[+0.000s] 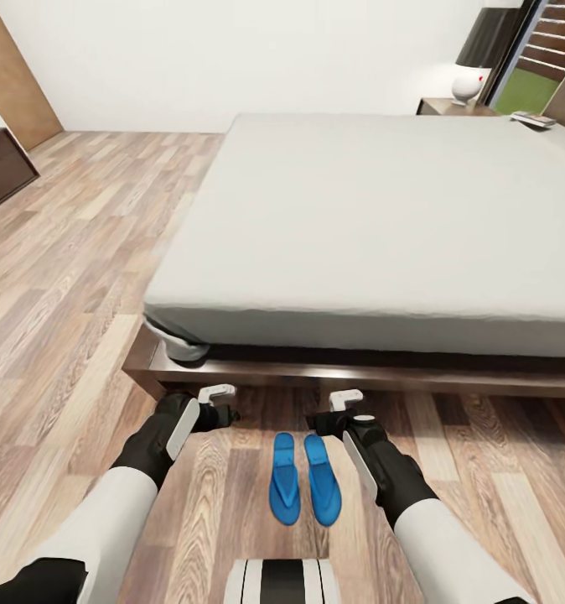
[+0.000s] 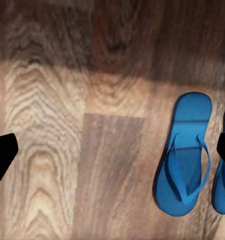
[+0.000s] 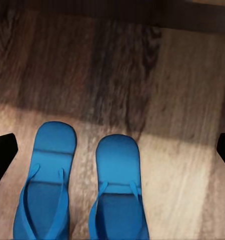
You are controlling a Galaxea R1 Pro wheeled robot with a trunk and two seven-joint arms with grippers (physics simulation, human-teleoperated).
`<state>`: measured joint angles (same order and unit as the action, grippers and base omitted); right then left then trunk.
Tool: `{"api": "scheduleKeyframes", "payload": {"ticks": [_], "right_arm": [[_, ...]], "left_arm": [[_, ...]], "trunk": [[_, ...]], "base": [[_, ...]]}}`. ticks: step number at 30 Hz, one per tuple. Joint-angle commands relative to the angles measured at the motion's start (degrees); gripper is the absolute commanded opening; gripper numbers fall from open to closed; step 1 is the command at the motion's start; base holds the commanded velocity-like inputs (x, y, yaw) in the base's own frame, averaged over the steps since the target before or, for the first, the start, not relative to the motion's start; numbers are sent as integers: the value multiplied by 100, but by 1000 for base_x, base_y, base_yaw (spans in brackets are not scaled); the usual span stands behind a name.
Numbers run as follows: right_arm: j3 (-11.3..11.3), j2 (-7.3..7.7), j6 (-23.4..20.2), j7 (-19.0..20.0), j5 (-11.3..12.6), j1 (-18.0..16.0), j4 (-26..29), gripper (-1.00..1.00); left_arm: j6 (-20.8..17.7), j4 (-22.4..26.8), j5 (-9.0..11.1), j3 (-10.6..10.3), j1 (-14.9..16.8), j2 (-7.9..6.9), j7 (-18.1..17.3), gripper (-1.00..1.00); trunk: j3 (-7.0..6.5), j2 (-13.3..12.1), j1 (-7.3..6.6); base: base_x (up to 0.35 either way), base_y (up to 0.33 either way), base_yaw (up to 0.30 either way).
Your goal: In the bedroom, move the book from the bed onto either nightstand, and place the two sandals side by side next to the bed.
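Beside the bed (image 1: 375, 218), on the pale wood-plank floor (image 1: 73, 277), the two sandals (image 1: 304, 478) lay side by side, bright blue, nearly touching, their heels toward the bed's dark wooden frame (image 1: 349, 373) and a little way off it. The left sandal (image 2: 185, 155) and the right sandal (image 3: 120, 190) both lay flat with straps up. The left claw (image 1: 218, 404) hung above the floor, off to one side of the pair and near the bed frame, its fingers spread wide and holding nothing. The right claw (image 1: 343, 411) hung on the other side of the pair, just beside the right sandal, also spread wide and empty. Far across the light-grey mattress from the sandals, the book (image 1: 534, 119) lay at the bed's far corner. Just beyond that corner of the bed stood a nightstand (image 1: 442, 106) bearing a lamp (image 1: 482, 52) with a dark shade.
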<state>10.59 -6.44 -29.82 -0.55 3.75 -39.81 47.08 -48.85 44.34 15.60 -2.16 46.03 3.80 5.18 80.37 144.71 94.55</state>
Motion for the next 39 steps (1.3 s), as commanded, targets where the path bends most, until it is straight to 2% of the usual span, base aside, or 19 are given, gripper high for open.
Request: {"api": "scheduleKeyframes", "payload": {"ticks": [1,11,39], "right_arm": [[4,3,-28,-7,38,0,8,100],[5,-1,-28,-15,38,0,1,100],[13,-6,-24,-16,38,0,-23,100]], "left_arm": [[-19,4,57,-12,3,-1,54,100],[-23,4,62,-12,3,-2,53,100],[-31,-5,66,-12,3,7,61,100]], "trunk": [[-19,0,-3],[-240,-13,-29],[-240,-13,-29]], "base": [[0,0,232],[0,0,235],[0,0,240]]}}
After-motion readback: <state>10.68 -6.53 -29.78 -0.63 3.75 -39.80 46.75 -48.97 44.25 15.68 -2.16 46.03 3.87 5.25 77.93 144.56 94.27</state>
